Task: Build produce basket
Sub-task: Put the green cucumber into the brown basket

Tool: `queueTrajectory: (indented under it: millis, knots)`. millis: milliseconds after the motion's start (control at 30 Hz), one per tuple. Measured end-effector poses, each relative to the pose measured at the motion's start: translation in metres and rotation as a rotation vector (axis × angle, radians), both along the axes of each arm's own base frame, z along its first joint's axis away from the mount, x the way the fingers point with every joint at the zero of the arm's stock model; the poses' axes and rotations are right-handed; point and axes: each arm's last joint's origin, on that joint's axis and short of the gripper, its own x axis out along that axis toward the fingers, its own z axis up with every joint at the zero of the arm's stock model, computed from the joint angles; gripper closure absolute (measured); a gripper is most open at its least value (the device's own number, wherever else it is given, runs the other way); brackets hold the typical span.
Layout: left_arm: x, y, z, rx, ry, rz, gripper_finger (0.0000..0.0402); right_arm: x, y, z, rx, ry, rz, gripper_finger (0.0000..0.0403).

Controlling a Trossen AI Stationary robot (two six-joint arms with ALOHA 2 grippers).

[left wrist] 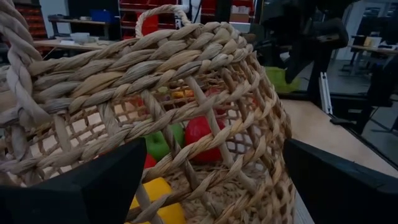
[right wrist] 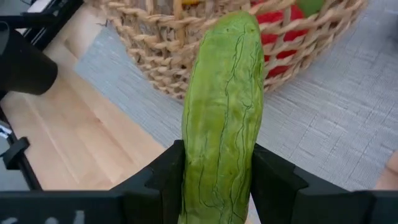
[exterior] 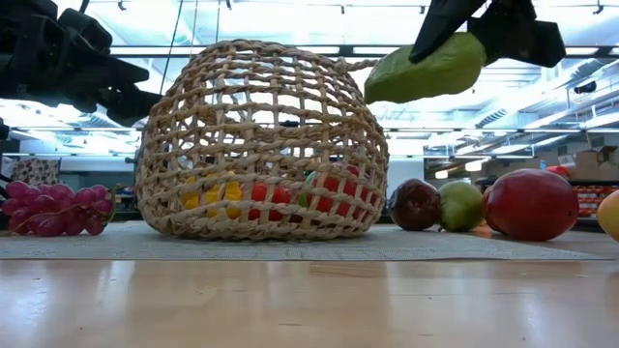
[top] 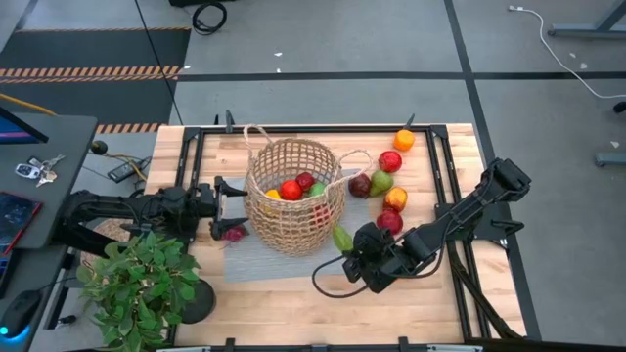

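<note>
The tan woven basket (top: 293,196) stands on a grey mat (top: 264,259) with red, yellow and green produce inside (top: 291,189). My right gripper (top: 352,248) is at the basket's near right, shut on a green cucumber (exterior: 426,68) that hangs beside the basket's upper edge. My left gripper (top: 227,207) is open and level at the basket's left wall (left wrist: 186,93), one finger on each side of the wall's bulge. More produce (top: 389,186) lies on the table to the right of the basket. Purple grapes (exterior: 58,208) lie to its left. My right gripper pinches the cucumber's two sides (right wrist: 217,168) between its two fingers (right wrist: 163,180), near the end away from the basket. The fingers slant down from the table's near right, and the cucumber sticks out ahead of them toward the basket. It is lifted clear of the table. Whether my left gripper touches the basket, I cannot tell.
A green potted plant (top: 147,284) stands at the near left corner. A black frame rail (top: 450,196) runs along the right side. An orange (top: 404,140), red apples (top: 390,161), a green pear (top: 380,182) and a dark red piece (top: 360,184) lie right of the basket.
</note>
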Motion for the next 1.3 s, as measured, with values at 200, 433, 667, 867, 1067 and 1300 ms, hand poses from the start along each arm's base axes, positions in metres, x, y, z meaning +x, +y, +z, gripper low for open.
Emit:
queueTrajectory:
  millis: [200, 433, 667, 867, 1067, 1300]
  knots:
    - [0.0, 0.0, 0.0, 0.005, 0.0, 0.0, 0.0015, 0.002, 0.003, -0.002, -0.017, 0.017, 0.06, 0.0241]
    - [0.0, 0.0, 0.0, 0.0, -0.001, 0.0, 0.0015, 0.008, 0.01, 0.012, -0.041, -0.011, 0.176, 0.0241]
    - [0.0, -0.001, 0.0, -0.031, -0.006, -0.028, 0.0015, 0.015, 0.006, 0.028, -0.086, -0.037, 0.194, 0.0241]
    - [0.0, -0.001, 0.0, -0.027, -0.005, -0.031, 0.0015, 0.021, -0.003, 0.031, -0.088, -0.036, 0.179, 0.0241]
    - [0.0, -0.001, 0.0, -0.027, -0.005, -0.032, 0.0015, 0.026, -0.009, 0.033, -0.095, -0.033, 0.203, 0.0241]
    - [0.0, -0.001, 0.0, -0.026, -0.005, -0.032, 0.0015, 0.032, -0.008, 0.059, -0.146, -0.067, 0.282, 0.0241]
